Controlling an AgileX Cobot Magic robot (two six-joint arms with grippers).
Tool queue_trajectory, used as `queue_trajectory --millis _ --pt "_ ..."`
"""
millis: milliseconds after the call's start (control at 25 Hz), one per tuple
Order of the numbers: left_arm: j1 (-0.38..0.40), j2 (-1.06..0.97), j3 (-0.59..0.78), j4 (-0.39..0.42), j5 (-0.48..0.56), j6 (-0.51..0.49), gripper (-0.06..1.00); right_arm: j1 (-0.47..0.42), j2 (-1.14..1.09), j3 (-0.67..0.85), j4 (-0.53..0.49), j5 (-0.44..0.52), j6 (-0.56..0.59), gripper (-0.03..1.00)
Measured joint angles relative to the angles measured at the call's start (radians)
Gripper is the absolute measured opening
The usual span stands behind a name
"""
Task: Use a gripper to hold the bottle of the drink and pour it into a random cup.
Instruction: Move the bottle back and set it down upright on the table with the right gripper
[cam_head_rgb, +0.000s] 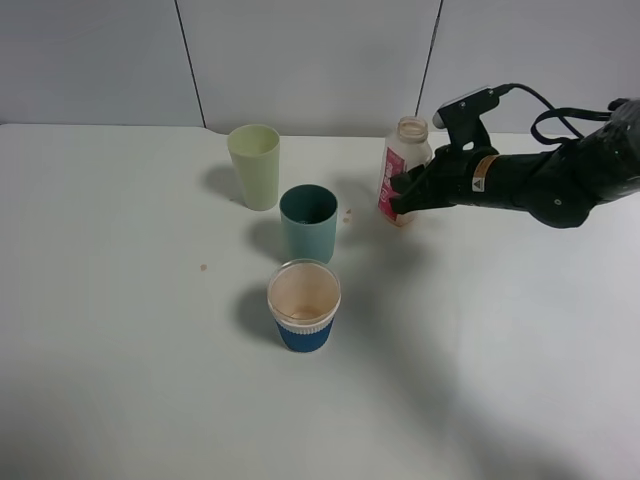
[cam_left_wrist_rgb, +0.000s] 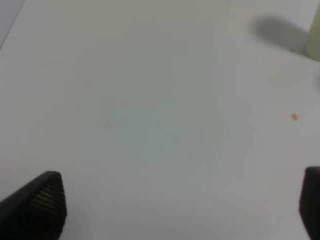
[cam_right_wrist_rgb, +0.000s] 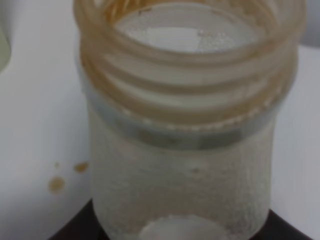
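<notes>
A white table (cam_head_rgb: 120, 380) is backed by a pale grey panelled wall (cam_head_rgb: 300, 60). A pale yellow-green tumbler (cam_head_rgb: 254, 166), a dark teal-green cup (cam_head_rgb: 308, 224) with a darker inside, and a clear cup with a blue sleeve (cam_head_rgb: 303, 306) and a tan-stained interior are seen. The clear, frosted bottle (cam_head_rgb: 404, 170) is marked by a pink-red label with white print, and its neck is tinted orange-brown. The right gripper (cam_head_rgb: 410, 192) is black, with a small yellow-orange sticker on the arm. Small tan-brown spots (cam_right_wrist_rgb: 56, 184) are scattered on the white surface. Black ribbed fingertips (cam_left_wrist_rgb: 42, 200) are shown for the left gripper.

Left gripper (cam_left_wrist_rgb: 180, 210) fingers (cam_left_wrist_rgb: 40, 200) spread over white table (cam_left_wrist_rgb: 150, 100) (small brown speck (cam_left_wrist_rgb: 294, 117))
</notes>
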Motion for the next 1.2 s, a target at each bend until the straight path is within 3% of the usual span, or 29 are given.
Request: queue_trajectory --millis 600,640,760,800,920,1200 --pt "0.000 0.000 0.000 -0.005 0.000 0.000 0.93 0.000 -0.003 -0.002 0.001 0.038 0.019 0.38" --pt "0.000 0.000 0.000 -0.005 0.000 0.000 0.93 0.000 -0.004 -0.002 0.001 0.049 0.029 0.46" --pt "0.000 0.000 0.000 -0.005 0.000 0.000 0.93 0.000 0.001 0.000 0.020 0.092 0.060 0.84" --pt "0.000 0.000 0.000 0.000 0.000 0.000 0.93 0.000 0.001 0.000 0.027 0.094 0.061 0.90" --pt "0.000 0.000 0.000 -0.005 0.000 0.000 0.93 0.000 0.001 0.000 0.031 0.096 0.066 0.97" --pt "0.000 0.000 0.000 0.000 0.000 0.000 0.93 0.009 -0.033 0.000 0.035 0.136 0.068 0.99"
